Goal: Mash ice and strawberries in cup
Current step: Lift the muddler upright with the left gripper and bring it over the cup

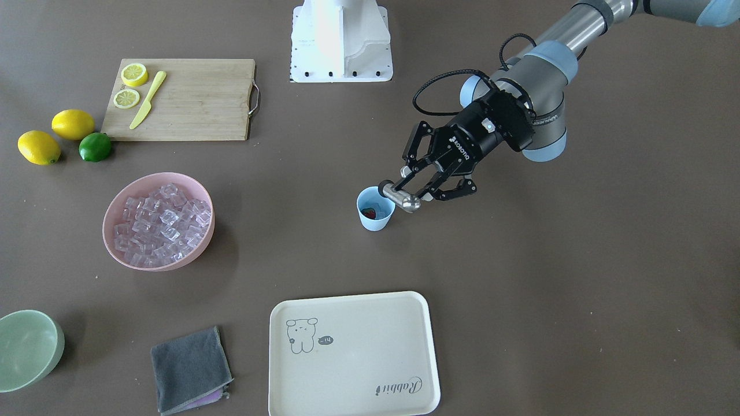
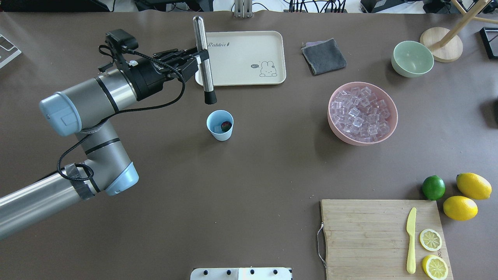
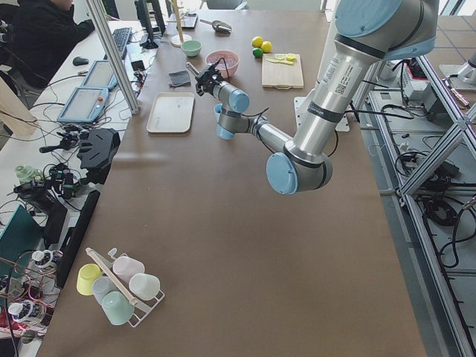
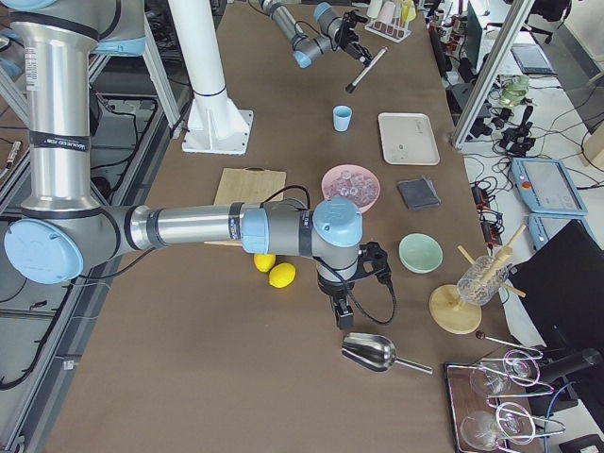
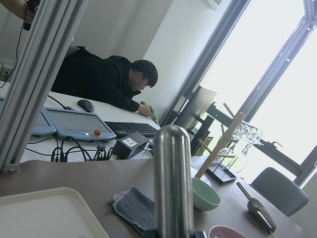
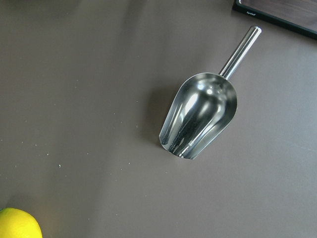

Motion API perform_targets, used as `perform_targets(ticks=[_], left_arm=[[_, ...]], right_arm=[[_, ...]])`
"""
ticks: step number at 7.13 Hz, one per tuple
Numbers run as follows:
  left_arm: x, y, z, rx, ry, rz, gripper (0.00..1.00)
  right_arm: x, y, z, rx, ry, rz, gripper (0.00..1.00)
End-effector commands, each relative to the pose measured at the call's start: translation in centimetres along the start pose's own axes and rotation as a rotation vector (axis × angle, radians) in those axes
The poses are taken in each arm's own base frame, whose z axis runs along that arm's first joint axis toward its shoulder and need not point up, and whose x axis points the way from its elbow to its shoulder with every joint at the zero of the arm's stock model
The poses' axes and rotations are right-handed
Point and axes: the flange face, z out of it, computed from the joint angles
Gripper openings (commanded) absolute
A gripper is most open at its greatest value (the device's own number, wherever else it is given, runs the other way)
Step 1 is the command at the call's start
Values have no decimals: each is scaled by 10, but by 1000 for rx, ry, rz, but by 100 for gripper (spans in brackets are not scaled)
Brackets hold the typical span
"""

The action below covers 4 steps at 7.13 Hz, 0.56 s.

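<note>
The light-blue cup (image 2: 220, 125) stands upright mid-table, also in the front view (image 1: 376, 216). Inside it lie a small red strawberry (image 2: 226, 125) and a clear ice cube (image 2: 216, 128). My left gripper (image 2: 196, 58) is shut on a steel muddler (image 2: 204, 54) with a black tip. It holds the muddler at a slant, with the tip in the air just beyond the cup's rim and outside the cup. The muddler's steel top shows in the left wrist view (image 5: 173, 183). My right gripper (image 4: 340, 311) shows only in the exterior right view, so I cannot tell whether it is open or shut.
A pink bowl (image 2: 393, 120) full of ice cubes (image 2: 362, 112) stands to the right of the cup in the overhead view. Beyond the cup lie a cream tray (image 2: 241, 58), a grey cloth (image 2: 323, 56) and a green bowl (image 2: 412, 58). A cutting board (image 2: 365, 233), lemons and a lime (image 2: 433, 187) lie near right. A steel scoop (image 6: 198, 116) lies under my right wrist.
</note>
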Motion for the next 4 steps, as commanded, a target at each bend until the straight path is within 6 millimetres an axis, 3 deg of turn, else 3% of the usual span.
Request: perform_targets(ticks=[1,2,3,4], left_arm=[[30,29,8,33,-190,105,0],[48,16,6,1,-222,114,0],[61,-1,-21,1,-212,101,0],[58,3,-22,-9,-223,104,0]], right_arm=[[1,1,1,-3,4,1,99],[3,1,3,-8,2,4,99],[3,3,4,-10,2,6,99],[3,10,7,-16,0,11,99]])
